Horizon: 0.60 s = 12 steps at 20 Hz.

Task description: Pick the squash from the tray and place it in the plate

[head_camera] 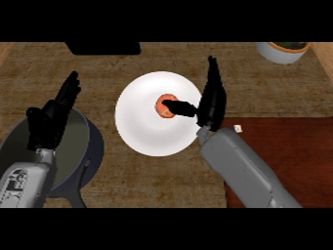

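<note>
My right hand's (211,100) thumb covers part of the squash (164,103); my left forearm hides some of the dark pan (82,146); the pot (282,51) and a black object (102,48) are cut at the counter's far edge.

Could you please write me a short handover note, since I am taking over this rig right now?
Right hand: over the right rim of the white plate, fingers straight and pointing up, thumb reaching across to the squash. I cannot tell whether it is still touching it.
Left hand: open, fingers up, resting above the dark pan at the left.
Squash: lying on the plate, near its middle.
Tray: the reddish-brown one at the right, with a small white object on it.
Done: squash is off the tray and on the plate.
Left: draw the right hand clear of the plate.
</note>
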Tool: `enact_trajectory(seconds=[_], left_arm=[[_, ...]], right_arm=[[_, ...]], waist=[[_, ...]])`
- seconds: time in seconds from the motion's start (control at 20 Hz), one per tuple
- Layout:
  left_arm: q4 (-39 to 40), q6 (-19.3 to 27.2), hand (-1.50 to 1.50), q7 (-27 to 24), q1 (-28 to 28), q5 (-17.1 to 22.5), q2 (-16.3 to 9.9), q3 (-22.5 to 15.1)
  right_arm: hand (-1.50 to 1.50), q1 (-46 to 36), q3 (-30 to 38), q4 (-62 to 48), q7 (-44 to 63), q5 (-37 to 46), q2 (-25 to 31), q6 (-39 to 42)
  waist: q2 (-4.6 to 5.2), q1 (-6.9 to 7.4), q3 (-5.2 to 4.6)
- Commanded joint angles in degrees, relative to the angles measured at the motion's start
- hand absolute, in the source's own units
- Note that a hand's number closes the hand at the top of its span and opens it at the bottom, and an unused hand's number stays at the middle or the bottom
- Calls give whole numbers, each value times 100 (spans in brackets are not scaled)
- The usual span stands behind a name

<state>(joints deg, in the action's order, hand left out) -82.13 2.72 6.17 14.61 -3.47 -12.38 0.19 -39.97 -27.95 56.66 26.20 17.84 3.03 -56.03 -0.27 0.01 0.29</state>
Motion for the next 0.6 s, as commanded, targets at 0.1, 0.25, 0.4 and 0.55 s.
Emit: enact_trajectory(seconds=[0.1,0.25,0.4,0.55], left_arm=[[37,29,0,223,65,15,10,112],[-464,12,0,251,-296,-20,64,-10],[-10,0,0,88,39,-41,154,57],[-431,37,0,290,-201,-127,56,43]], right_arm=[[-150,1624,107,1719,-343,-89,635,-185],[-150,2310,444,2448,-755,-598,1250,339],[-150,2867,375,3135,-761,-526,1433,626],[-150,3296,947,3318,-1277,-1196,1998,1149]], waist=[[1,-110,-29],[10,-52,-26],[17,-62,-29],[15,-37,-24]])
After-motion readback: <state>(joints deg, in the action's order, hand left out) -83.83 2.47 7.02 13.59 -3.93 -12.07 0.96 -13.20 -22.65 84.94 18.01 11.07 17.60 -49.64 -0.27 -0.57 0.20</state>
